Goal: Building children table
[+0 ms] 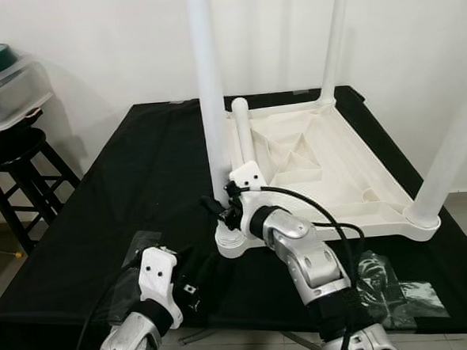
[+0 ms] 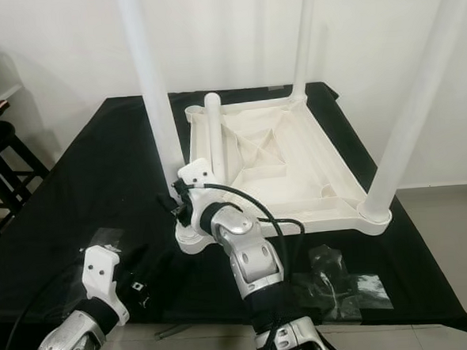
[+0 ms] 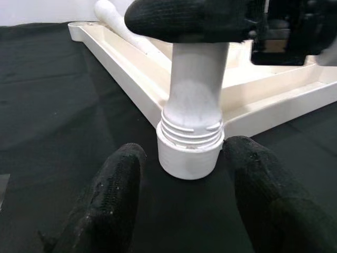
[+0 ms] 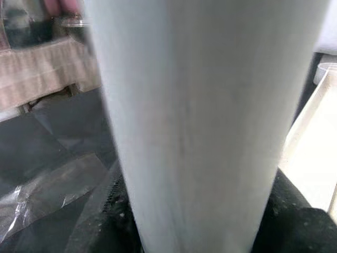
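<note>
The white children's table (image 1: pixel 352 164) lies upside down on a black cloth. Three legs stand upright in its corners. A fourth leg (image 1: pixel 243 131) lies loose inside the tabletop's underside. My right gripper (image 1: pixel 223 206) is shut on the near-left leg (image 1: pixel 208 89), just above its corner socket (image 1: pixel 234 242). The leg's screw threads (image 3: pixel 192 132) show above the socket rim. My left gripper (image 3: pixel 184 205) is open, low above the cloth right in front of that socket. One of its black fingers (image 3: pixel 105 200) sits to each side of the socket, apart from it. The leg (image 4: pixel 205 116) is very close in the right wrist view.
A black stool (image 1: pixel 10 157) at the left carries a clear plastic box with a green lid (image 1: pixel 1 78). Crumpled clear plastic bags (image 1: pixel 391 288) lie on the cloth near the front right, another (image 1: pixel 139 244) by my left arm. A white wall is behind.
</note>
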`<state>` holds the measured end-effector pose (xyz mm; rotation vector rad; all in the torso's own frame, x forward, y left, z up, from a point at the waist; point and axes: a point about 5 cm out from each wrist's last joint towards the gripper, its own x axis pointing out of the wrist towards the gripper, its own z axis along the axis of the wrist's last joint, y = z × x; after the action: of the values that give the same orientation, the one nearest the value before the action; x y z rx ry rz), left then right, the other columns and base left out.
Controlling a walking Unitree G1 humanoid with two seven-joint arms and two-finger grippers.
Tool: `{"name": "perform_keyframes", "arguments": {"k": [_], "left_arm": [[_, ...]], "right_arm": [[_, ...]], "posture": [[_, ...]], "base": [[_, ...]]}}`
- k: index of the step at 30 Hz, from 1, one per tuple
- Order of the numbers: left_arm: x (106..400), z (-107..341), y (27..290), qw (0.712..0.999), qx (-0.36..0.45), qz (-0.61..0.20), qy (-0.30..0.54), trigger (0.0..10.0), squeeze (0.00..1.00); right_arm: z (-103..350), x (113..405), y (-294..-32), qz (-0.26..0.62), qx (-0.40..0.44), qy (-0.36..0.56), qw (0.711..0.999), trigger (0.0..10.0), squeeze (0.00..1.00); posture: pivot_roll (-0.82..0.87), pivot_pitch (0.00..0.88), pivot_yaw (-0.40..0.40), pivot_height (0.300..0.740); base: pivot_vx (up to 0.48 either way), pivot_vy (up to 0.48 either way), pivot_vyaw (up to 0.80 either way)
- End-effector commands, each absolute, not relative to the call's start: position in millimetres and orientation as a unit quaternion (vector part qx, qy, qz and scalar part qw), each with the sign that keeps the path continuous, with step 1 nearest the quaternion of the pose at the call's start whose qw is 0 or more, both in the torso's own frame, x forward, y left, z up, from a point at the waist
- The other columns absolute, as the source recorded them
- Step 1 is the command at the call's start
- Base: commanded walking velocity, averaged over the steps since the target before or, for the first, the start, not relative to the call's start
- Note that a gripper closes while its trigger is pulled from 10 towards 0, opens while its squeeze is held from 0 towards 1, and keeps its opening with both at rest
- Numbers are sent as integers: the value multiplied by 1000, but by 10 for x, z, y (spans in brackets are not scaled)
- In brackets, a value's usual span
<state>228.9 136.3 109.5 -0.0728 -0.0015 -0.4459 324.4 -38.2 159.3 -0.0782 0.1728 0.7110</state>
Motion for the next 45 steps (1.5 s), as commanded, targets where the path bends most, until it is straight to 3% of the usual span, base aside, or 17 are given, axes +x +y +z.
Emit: {"name": "perform_keyframes", "arguments": {"k": [1,3,5,8,9,10,11,12,15,18,19,34,40,42,43,44,45], "left_arm": [[2291,1087,1378,974,-32,-223,6,10000,0],[2293,1087,1376,974,-33,-224,6,10000,0],[2299,1085,1373,974,-34,-224,6,10000,0],[2301,1083,1372,974,-34,-224,7,10000,0],[2305,1079,1370,974,-34,-224,7,10000,0],[2309,1074,1367,974,-34,-224,8,10000,0],[2312,1070,1364,974,-33,-224,8,10000,0],[2312,1070,1364,974,-33,-224,8,10000,0],[2317,1065,1360,974,-33,-224,8,10000,0],[2323,1062,1356,974,-32,-223,9,10000,0],[2326,1060,1353,974,-30,-223,9,10000,0],[2323,1065,1347,975,-31,-222,8,10000,0],[2310,1073,1355,974,-32,-223,7,10000,0],[2301,1077,1361,974,-32,-223,7,10000,0],[2289,1081,1372,974,-32,-223,7,10000,0],[2284,1086,1391,975,-31,-222,7,10000,0],[2287,1090,1399,974,-30,-222,8,10000,0]], "right_arm": [[1500,3191,-344,382,-15,118,917,10000,1000],[1615,3198,-319,416,-8,97,904,10000,1000],[1872,3234,-331,501,-12,44,864,10000,1000],[1960,3259,-354,534,-15,30,845,10000,1000],[2031,3292,-396,570,-39,14,821,10000,886],[2069,3333,-452,608,-65,6,792,10000,0],[2092,3356,-496,631,-82,2,771,10000,0],[2092,3356,-496,631,-82,2,771,10000,0],[2086,3379,-570,672,-89,21,735,10000,0],[2078,3562,-602,649,-93,34,754,9373,0],[2026,3656,-602,621,-71,53,779,0,0],[1840,3640,-782,641,-55,79,761,0,0],[1688,3594,-975,615,-46,83,783,0,0],[1606,3554,-1022,594,-44,85,799,0,0],[1460,3543,-985,524,-40,103,844,0,0],[1259,3522,-951,328,-59,133,934,0,0],[1107,3272,-806,275,-64,153,947,0,0]], "posture": [[-20,58,50,740],[-20,58,50,740],[-21,52,53,740],[-21,52,53,740],[-16,43,51,740],[-15,38,49,740],[-15,38,49,740],[-15,38,49,740],[-9,34,49,740],[-2,27,43,740],[5,24,41,740],[17,26,44,740],[10,41,46,740],[7,47,44,740],[7,52,43,740],[-8,64,54,740],[-7,71,67,740]], "base": [[0,0,0],[0,0,0],[0,0,0],[0,0,0],[0,0,0],[0,0,0],[0,0,0],[0,0,0],[0,0,0],[0,0,0],[0,0,0],[0,0,0],[0,0,0],[0,0,0],[0,0,0],[0,0,0],[0,0,0]]}}
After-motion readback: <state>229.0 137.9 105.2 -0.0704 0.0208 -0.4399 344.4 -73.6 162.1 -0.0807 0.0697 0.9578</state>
